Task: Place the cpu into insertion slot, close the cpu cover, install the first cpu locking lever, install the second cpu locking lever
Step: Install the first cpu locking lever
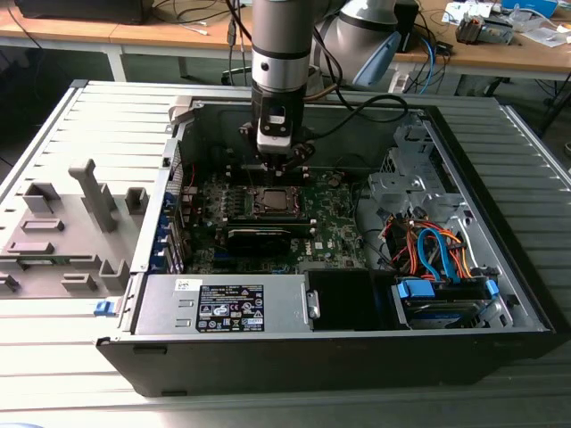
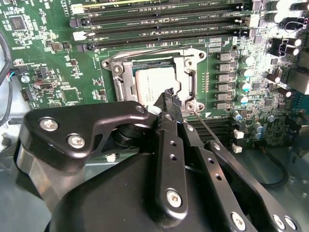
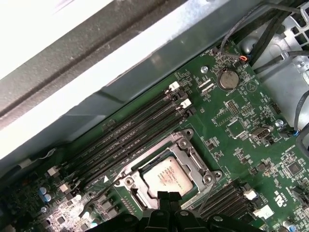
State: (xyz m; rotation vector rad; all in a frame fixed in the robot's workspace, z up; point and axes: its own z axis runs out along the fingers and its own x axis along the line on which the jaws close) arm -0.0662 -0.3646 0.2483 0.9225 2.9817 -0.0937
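Black end effector (image 2: 169, 99) pointing straight down, fingertips pressed together over cpu (image 2: 153, 82), cpu cover (image 2: 188, 72) lowered.

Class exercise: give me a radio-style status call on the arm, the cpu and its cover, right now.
Gripper shut, tips low at the socket's edge. Cpu seated in the insertion slot, cpu cover down around it. A thin lever rod lies beside the tips.

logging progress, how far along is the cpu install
The cpu already sits in the insertion slot, and the cpu cover frames it, apparently closed. The gripper hovers right at the socket's edge, holding nothing visible. A thin lever beside the socket looks unlatched, so the locking levers seem left.
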